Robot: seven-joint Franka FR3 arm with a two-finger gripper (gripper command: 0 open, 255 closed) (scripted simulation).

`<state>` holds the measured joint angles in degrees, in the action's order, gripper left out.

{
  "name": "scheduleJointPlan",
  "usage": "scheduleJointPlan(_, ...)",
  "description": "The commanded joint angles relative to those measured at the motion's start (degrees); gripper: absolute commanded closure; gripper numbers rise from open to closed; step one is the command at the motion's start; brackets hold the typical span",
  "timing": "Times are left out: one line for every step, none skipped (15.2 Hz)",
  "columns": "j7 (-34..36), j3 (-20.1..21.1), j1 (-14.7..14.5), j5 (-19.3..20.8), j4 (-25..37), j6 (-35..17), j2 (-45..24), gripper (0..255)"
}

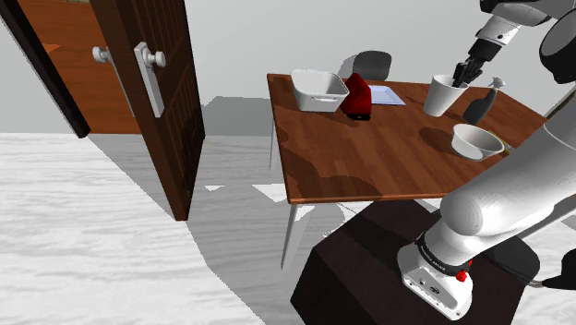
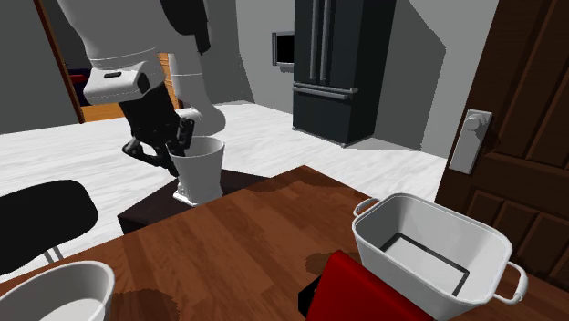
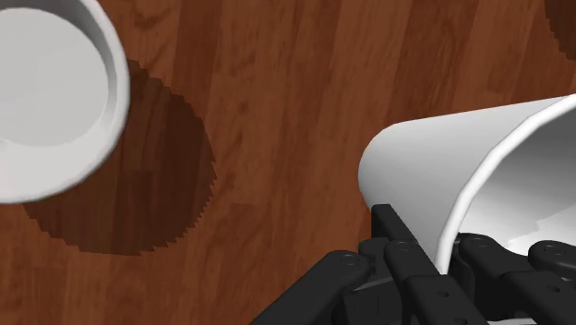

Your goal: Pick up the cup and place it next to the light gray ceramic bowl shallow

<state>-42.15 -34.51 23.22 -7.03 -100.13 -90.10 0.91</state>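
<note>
My black gripper is shut on the rim of a white cup, one finger inside and one outside. The cup hangs a little tilted above the brown wooden table, with its shadow on the wood below. In the wrist view the fingers clasp the cup's wall. A shallow light grey bowl rests near the table's edge closest to the stand, a short way from the cup. The bowl lies off to the gripper's side, and its rim also appears in the second exterior view.
A white handled tub and a red object sit at the table's far side, and a dark bottle stands just beyond the bowl. A brown door stands open at the shoulder view's left. A dark chair stands beside the table.
</note>
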Motion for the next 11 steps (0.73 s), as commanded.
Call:
scheduleJointPlan(-0.8, -0.3, 0.3, 0.1, -1.2, -1.2, -0.1, 255)
scheduleJointPlan(-0.9, -0.3, 0.3, 0.1, -2.0, -1.9, 0.0, 255)
scheduleJointPlan(-1.0, -0.3, 0.3, 0.1, -2.8, -2.7, 0.0, 255)
scheduleJointPlan(-1.1, -0.3, 0.3, 0.1, -3.5, -3.4, 0.0, 255)
scheduleJointPlan(-1.2, -0.3, 0.3, 0.0, -4.3, -4.2, -0.1, 255)
scheduleJointPlan(-1.3, -0.3, 0.3, 0.0, -5.0, -5.0, -0.1, 255)
scheduleJointPlan(-1.4, -0.3, 0.3, 0.0, -5.7, -5.7, -0.2, 255)
scheduleJointPlan(-1.5, -0.3, 0.3, -0.1, -6.4, -6.5, -0.2, 255)
scheduleJointPlan(-1.6, -0.3, 0.3, -0.1, -7.1, -7.2, -0.3, 255)
scheduleJointPlan(-1.7, -0.3, 0.3, -0.2, -7.8, -7.9, -0.4, 255)
scheduleJointPlan(-1.9, -0.3, 0.3, -0.3, -8.4, -8.7, -0.5, 255)
